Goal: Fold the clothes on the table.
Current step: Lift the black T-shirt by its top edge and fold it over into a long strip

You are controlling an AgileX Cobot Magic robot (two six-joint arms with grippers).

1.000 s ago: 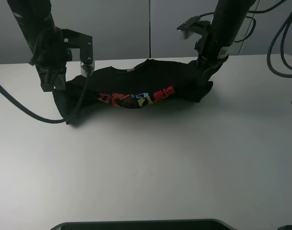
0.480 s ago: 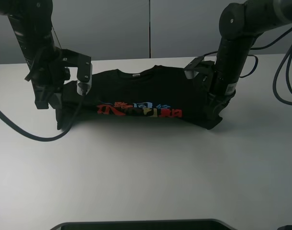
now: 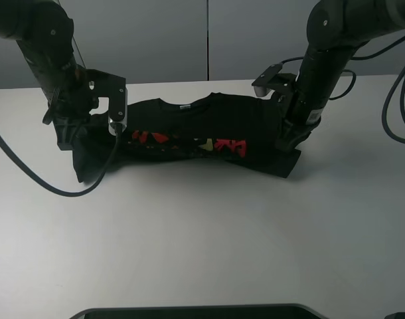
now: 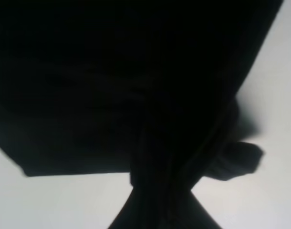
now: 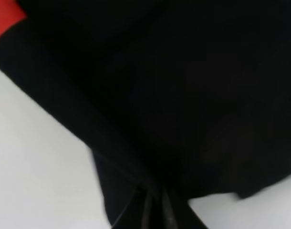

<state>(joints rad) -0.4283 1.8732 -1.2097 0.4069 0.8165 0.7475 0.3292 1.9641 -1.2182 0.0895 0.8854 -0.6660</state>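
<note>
The black T-shirt (image 3: 189, 123) lies crumpled crosswise on the far part of the white table (image 3: 202, 239). Its white neck label (image 3: 184, 106) faces the far edge, and the red and yellow print (image 3: 216, 144) is partly tucked under a fold. My left gripper (image 3: 71, 138) is shut on the shirt's left end, where a sleeve hangs down. My right gripper (image 3: 287, 143) is shut on its right end. In the left wrist view (image 4: 160, 210) and the right wrist view (image 5: 155, 210) black cloth (image 4: 112, 86) (image 5: 183, 95) fills the frame and bunches between the dark fingers.
A cable (image 3: 30, 176) loops from the left arm down onto the table. More cables (image 3: 395, 100) hang at the far right. A dark edge (image 3: 196, 312) runs along the front of the table. Grey wall panels stand behind.
Both grippers carried the shirt's ends forward and down from the far edge, then drew slightly back. The print, fully shown half a second ago, is now partly folded under.
</note>
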